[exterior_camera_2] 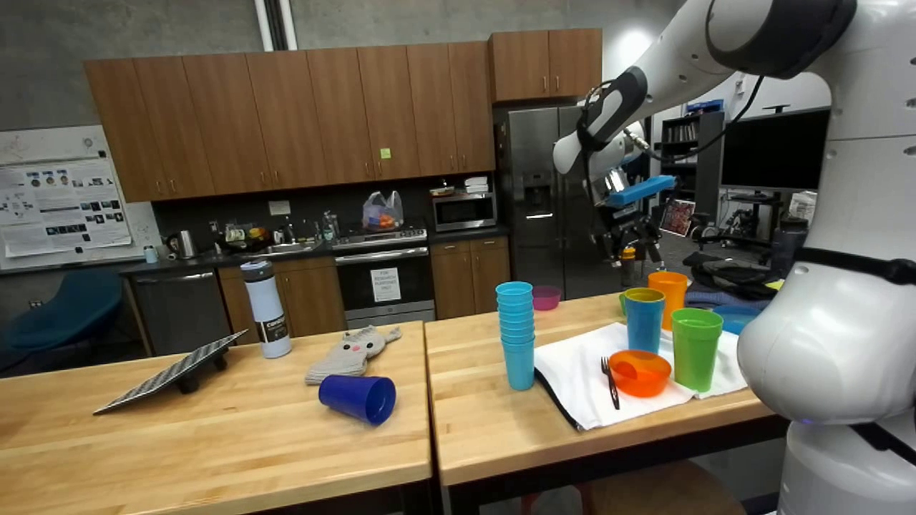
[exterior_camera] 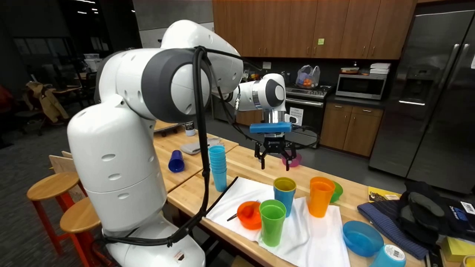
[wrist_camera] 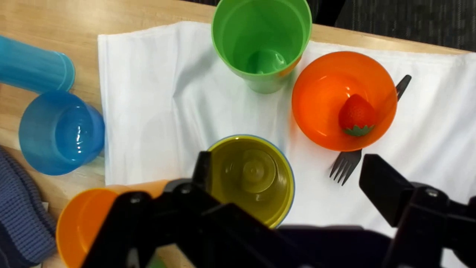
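Robotiq gripper (exterior_camera: 275,167) spread wide, empty, above yellow-lined blue tumbler (exterior_camera: 285,194), around it green tumbler (exterior_camera: 272,225), orange tumbler (exterior_camera: 320,196), orange bowl (exterior_camera: 249,224)

The arm (exterior_camera: 130,144) is white and smooth, with rounded forms and small oval dimples (exterior_camera: 108,157). Dark grey bands (exterior_camera: 159,81) go around its joints. A thick black cable (exterior_camera: 203,141) runs along the outside. Above the black gripper (exterior_camera: 275,167) there are a shiny silver ring (exterior_camera: 275,116) and a blue block (exterior_camera: 270,128). Its fingers (wrist_camera: 388,190) are angular, with small round screws (wrist_camera: 431,192). The white foot (exterior_camera: 156,252) carries a little label (exterior_camera: 180,256).
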You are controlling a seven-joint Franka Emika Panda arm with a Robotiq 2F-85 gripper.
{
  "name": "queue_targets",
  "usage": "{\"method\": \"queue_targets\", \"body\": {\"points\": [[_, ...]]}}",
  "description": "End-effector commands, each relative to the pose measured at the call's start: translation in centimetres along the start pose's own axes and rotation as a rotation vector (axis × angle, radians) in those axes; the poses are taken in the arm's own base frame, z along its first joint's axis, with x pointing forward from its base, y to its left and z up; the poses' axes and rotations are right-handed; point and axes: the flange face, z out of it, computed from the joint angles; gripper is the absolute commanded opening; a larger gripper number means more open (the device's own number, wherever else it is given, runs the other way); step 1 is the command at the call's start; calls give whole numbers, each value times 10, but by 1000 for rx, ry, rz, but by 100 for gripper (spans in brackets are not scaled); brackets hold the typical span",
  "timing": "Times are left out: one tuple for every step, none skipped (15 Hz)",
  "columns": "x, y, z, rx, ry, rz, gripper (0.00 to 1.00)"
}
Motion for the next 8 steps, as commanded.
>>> {"method": "queue_targets", "body": {"points": [[-1,-1,2,-1,-4,-3,100],[-2,-2,4,-1,-5,-4,100],[-2,-2,4,-1,-6,-5,100],[-2,-2,4,-2,-2,2,100],[-1,-4,6,-12,-5,13,100],[1,-6,10,-16,-11,5,100],[2,-8,15,-17,-8,11,100],[3,-15,20,-10,16,-6,100]]}}
